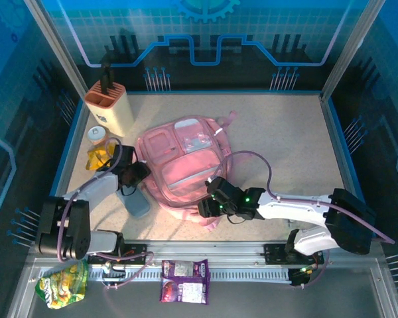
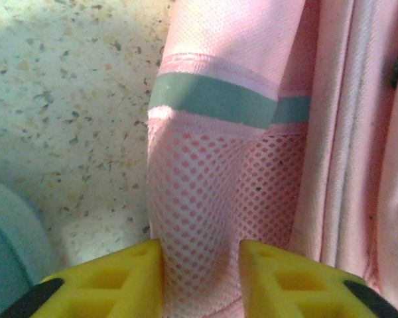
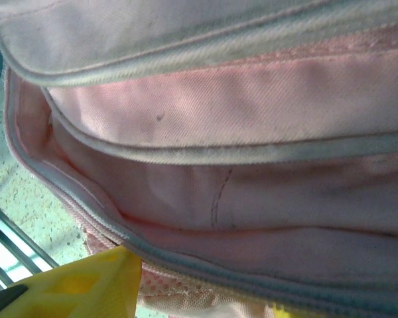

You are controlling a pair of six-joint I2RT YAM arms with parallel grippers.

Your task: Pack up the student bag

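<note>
The student bag is seen lying flat at the middle of the desk, its long axis running from the near edge toward the far edge. On its left flank, a fold of the mesh side pocket is being closed on by the left claw. At the near end, the zip rim of the open mouth is straddled by the right claw; whether it is clamped cannot be told. With both claws at the bag, spreading the mouth is judged the coming move.

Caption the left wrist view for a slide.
Left gripper jaws closing on the mesh side pocket of the student bag.
</note>
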